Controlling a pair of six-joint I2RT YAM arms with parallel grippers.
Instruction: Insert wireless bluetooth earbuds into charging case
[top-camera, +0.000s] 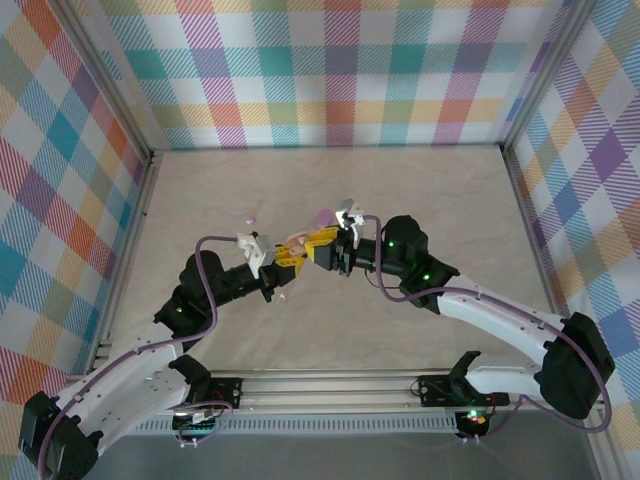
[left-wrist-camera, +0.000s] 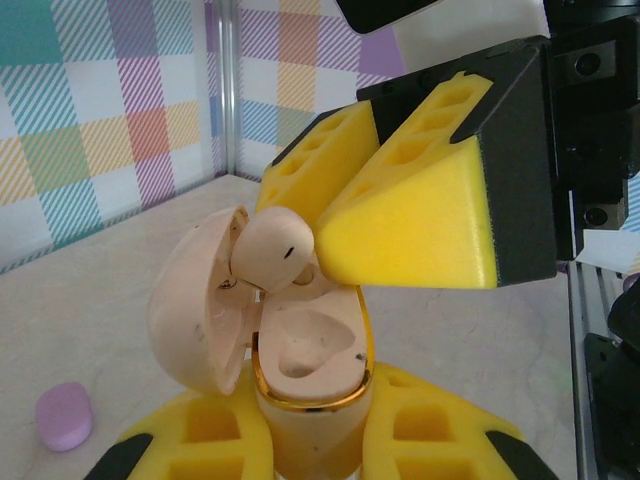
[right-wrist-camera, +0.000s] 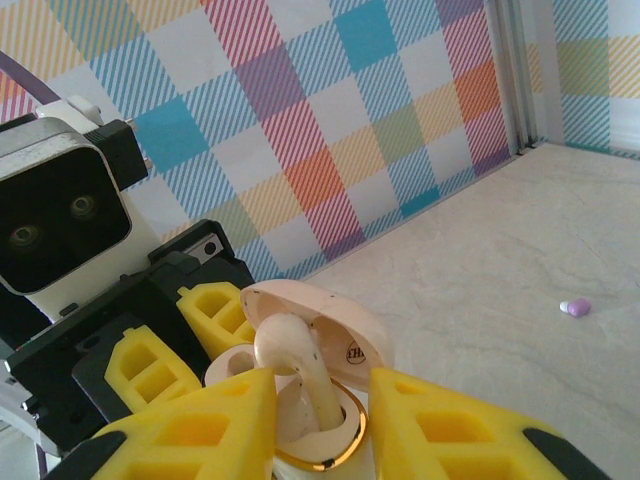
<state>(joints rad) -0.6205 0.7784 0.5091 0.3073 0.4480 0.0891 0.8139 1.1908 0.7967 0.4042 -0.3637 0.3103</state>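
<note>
My left gripper (left-wrist-camera: 312, 425) is shut on a cream charging case (left-wrist-camera: 310, 350) and holds it upright with the lid swung open. The case has a gold rim, and the socket nearest the left wrist camera is empty. A cream earbud (right-wrist-camera: 290, 350) stands with its stem down in the other socket, its head above the rim. My right gripper (right-wrist-camera: 322, 400) straddles that earbud with its jaws open. The left finger is close against the bud's head and the right finger stands apart. From above, both grippers (top-camera: 285, 262) (top-camera: 318, 245) meet at the table's middle. A purple earbud (top-camera: 250, 216) lies on the table.
A light purple charging case (top-camera: 323, 216) lies on the table just behind the grippers, and it sits low and left (left-wrist-camera: 64, 415) in the left wrist view. The purple earbud (right-wrist-camera: 575, 307) lies on open marble surface. Plaid walls enclose the table on three sides.
</note>
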